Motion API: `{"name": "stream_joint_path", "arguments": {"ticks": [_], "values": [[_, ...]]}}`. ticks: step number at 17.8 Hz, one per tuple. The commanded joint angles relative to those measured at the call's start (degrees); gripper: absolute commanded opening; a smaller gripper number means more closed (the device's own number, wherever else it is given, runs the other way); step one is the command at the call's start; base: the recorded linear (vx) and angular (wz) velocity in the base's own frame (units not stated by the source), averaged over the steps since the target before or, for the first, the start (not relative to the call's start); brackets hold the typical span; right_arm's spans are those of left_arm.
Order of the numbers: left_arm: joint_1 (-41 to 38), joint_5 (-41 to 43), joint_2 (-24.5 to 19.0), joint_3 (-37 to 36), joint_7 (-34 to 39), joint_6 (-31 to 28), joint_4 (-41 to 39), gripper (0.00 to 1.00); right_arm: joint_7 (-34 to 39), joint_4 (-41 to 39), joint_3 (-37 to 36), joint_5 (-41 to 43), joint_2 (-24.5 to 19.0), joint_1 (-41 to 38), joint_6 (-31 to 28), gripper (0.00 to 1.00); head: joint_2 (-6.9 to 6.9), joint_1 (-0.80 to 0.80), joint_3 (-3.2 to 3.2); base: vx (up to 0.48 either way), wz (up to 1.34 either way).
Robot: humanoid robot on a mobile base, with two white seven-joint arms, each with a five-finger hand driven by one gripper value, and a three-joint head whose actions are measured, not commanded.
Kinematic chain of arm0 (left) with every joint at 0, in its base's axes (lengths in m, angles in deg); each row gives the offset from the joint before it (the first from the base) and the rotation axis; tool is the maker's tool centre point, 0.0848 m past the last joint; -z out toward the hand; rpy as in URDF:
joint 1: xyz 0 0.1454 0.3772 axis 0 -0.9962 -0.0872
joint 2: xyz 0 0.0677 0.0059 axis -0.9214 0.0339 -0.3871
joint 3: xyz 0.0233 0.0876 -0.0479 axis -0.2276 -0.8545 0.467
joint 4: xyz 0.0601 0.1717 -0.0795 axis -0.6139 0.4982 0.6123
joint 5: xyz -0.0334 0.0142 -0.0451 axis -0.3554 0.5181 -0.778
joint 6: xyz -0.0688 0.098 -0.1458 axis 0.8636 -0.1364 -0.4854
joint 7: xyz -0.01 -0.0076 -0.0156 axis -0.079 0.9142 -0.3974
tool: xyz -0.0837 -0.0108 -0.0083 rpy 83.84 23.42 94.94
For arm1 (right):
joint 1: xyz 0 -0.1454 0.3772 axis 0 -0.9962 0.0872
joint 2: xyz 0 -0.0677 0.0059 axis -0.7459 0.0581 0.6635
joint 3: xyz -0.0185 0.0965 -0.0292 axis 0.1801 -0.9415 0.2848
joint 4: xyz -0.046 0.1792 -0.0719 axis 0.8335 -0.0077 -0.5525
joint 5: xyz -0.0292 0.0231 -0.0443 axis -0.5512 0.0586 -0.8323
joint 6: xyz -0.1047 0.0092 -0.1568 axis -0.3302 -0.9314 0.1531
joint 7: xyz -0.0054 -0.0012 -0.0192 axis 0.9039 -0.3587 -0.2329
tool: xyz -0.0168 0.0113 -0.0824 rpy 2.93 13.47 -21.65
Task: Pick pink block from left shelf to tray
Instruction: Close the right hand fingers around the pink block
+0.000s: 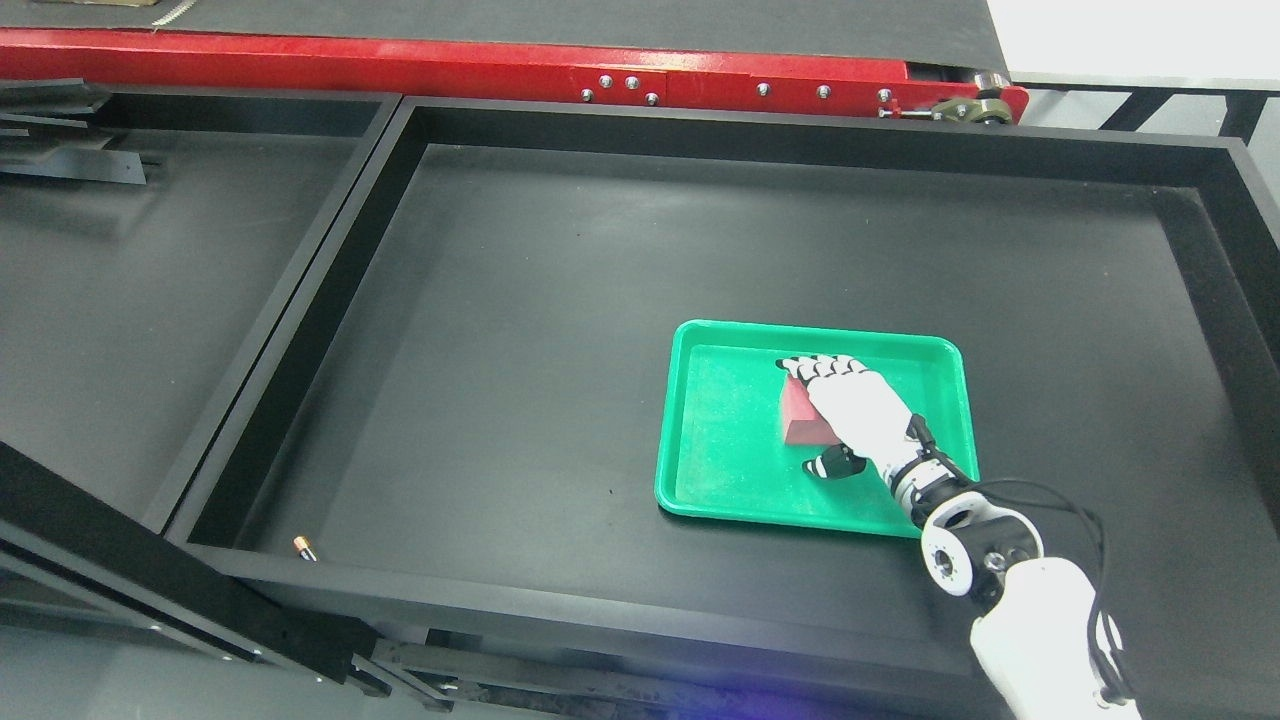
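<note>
We have our right hand (pixel 850 405) over the green tray (pixel 700 480), fingers (pixel 815 368) curled around the pink block (pixel 803 415) sitting low inside it, so we judge this the placing step, with letting go and lifting clear next.

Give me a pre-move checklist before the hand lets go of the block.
1. Pink block inside the green tray: ok.
2. Right hand wrapped over the block: ok.
3. Block resting flat on the tray floor: cannot tell, the hand covers it.
4. Tray fully on the black table, away from its walls: ok.
5. Path to pull the arm back free of other things: ok.
6. Left hand position: cannot tell, out of view.
</note>
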Motion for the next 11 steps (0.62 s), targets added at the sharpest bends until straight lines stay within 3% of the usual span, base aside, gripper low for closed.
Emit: {"name": "stream_joint_path", "arguments": {"ticks": [1, 5, 11], "values": [[-1.14, 0.0, -1.0, 0.0, 0.01, 0.03, -1.0, 1.0, -0.56, 1.38, 0.41, 0.0, -0.33, 0.46, 0.01, 0.97, 0.0, 0.0, 0.0, 0.0, 0.0], [-1.14, 0.0, -1.0, 0.0, 0.01, 0.03, -1.0, 1.0, -0.74, 1.29, 0.41, 0.0, -0.34, 0.46, 0.1, 0.78, 0.0, 0.0, 0.0, 0.0, 0.0], [-1.14, 0.0, -1.0, 0.0, 0.01, 0.03, -1.0, 1.0, -0.57, 1.29, 0.41, 0.0, -0.34, 0.28, 0.8, 0.57, 0.0, 0.0, 0.0, 0.0, 0.0]]}}
